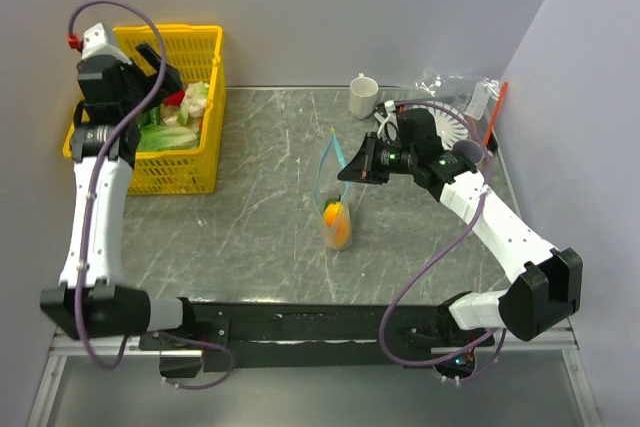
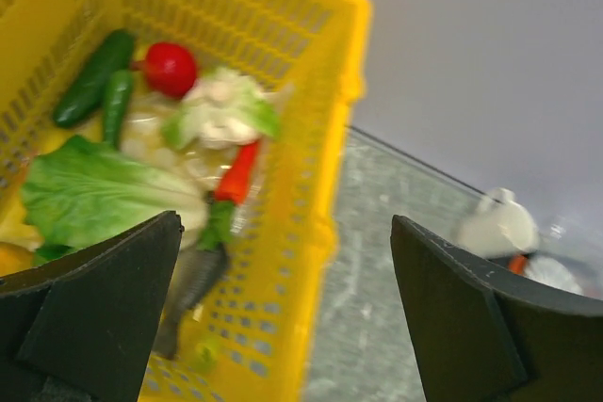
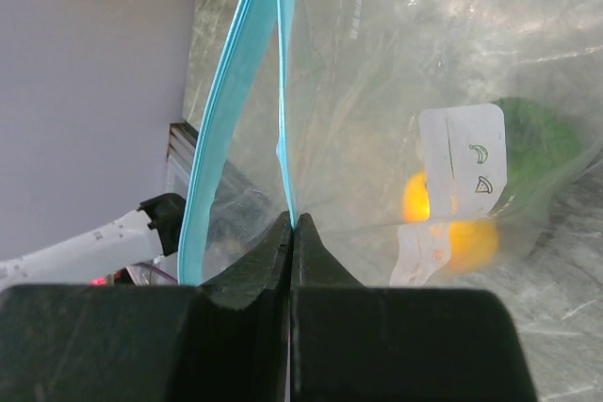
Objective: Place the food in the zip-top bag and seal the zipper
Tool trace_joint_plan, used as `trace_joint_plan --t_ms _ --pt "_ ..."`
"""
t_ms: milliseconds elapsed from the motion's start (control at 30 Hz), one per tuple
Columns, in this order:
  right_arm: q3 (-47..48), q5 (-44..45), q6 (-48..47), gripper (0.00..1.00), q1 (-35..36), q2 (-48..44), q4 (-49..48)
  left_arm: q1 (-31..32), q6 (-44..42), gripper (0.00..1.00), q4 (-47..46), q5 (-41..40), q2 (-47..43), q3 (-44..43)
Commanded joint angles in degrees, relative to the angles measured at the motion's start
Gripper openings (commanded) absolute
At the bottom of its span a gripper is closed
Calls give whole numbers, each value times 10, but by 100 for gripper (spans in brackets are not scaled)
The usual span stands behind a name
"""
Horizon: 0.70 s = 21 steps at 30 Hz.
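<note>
One zip-top bag (image 1: 337, 197) stands upright at mid-bench, its lower end on the grey marbled bench (image 1: 250, 237). The right gripper (image 1: 352, 164) pinches its mouth, jaws pressed together on one lip of the teal-blue zipper (image 3: 240, 91), while the other lip bows away and the mouth gapes. Through the clear plastic an orange food item (image 3: 457, 233) and a green food item (image 3: 542, 143) sit at the bottom. A white label (image 3: 462, 152) on the bag carries two small line-drawn pictograms; no lettering can be read.

Well apart to the left, the left gripper (image 2: 285, 228) hovers over a yellow basket (image 2: 325, 7), jaws spread wide with nothing between them. The basket holds lettuce (image 2: 94, 195), a cucumber (image 2: 89, 77), a red round vegetable (image 2: 170, 68), cauliflower (image 2: 226, 105) and a red chilli (image 2: 237, 171). A white cup (image 1: 363, 96) stands at the back of the bench.
</note>
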State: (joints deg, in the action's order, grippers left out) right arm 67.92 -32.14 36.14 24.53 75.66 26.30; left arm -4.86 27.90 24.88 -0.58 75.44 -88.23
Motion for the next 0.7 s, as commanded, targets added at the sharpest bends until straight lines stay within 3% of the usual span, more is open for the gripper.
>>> trace_joint_plan --t_ms 0,400,567,667 --pt "2 3 -12 0 -4 -14 -4 -51 -13 97 -26 60 115 -38" --pt "3 11 -19 0 -4 -1 9 -64 24 99 -76 109 494 -292" --pt "5 16 -21 0 -5 1 16 -66 96 99 -192 146 589 -307" --pt "4 20 -23 0 -4 -2 19 -65 135 93 -222 167 656 -340"
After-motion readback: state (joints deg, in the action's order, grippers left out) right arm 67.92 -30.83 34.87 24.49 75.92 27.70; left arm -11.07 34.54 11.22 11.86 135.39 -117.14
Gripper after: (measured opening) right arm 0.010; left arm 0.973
